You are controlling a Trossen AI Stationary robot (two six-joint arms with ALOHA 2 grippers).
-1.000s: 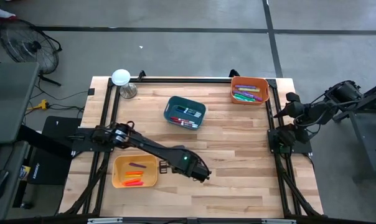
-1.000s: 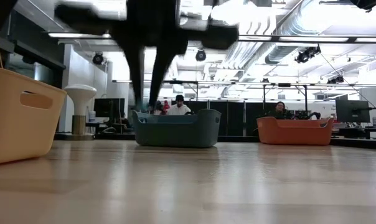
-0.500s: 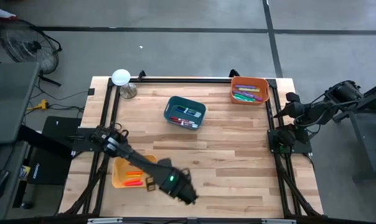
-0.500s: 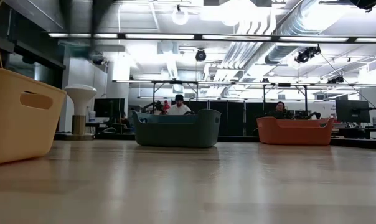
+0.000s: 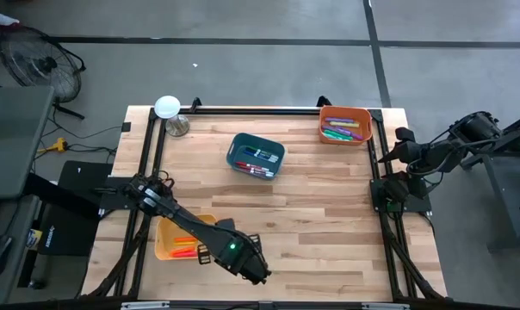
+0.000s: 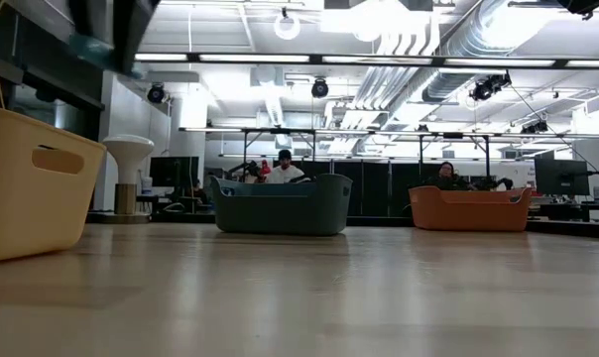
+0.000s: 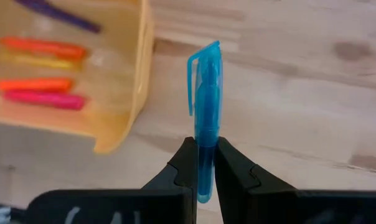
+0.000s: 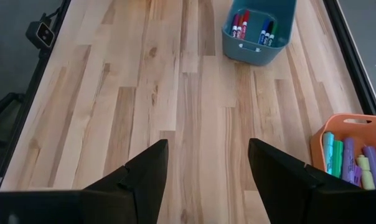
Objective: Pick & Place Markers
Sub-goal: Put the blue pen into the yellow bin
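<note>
My left gripper [image 5: 258, 274] hangs over the table's near part, just right of the yellow bin [image 5: 187, 239], shut on a light blue marker [image 7: 206, 87] with a clipped cap. The low view shows it high at the picture's left [image 6: 106, 25]. Orange, pink and purple markers [image 7: 38, 84] lie in the yellow bin [image 7: 116, 124]. More markers lie in the teal bin [image 5: 256, 155] and the orange bin [image 5: 345, 125]. My right gripper [image 8: 206, 155] is open and waits at the table's right edge [image 5: 389, 155]. My left gripper pinches the blue marker by its barrel [image 7: 205, 158], at the end away from the cap, between the two fingers [image 7: 185, 162]. The fingers come from above, and the marker runs on in line with them. Its capped end [image 7: 206, 62] sticks out past the fingertips, clear of the table.
A white mushroom-shaped lamp [image 5: 167, 108] and a small metal object [image 5: 177, 127] stand at the far left corner. A black frame [image 5: 376, 181] runs along the table's sides. Bare wood [image 5: 329, 232] lies between the bins and to the near right.
My left gripper has swung from the table's middle toward the near edge and a little left, staying shut. It now hangs by the yellow bin's near right corner. In the low view it has passed leftward and out toward the picture's top left.
</note>
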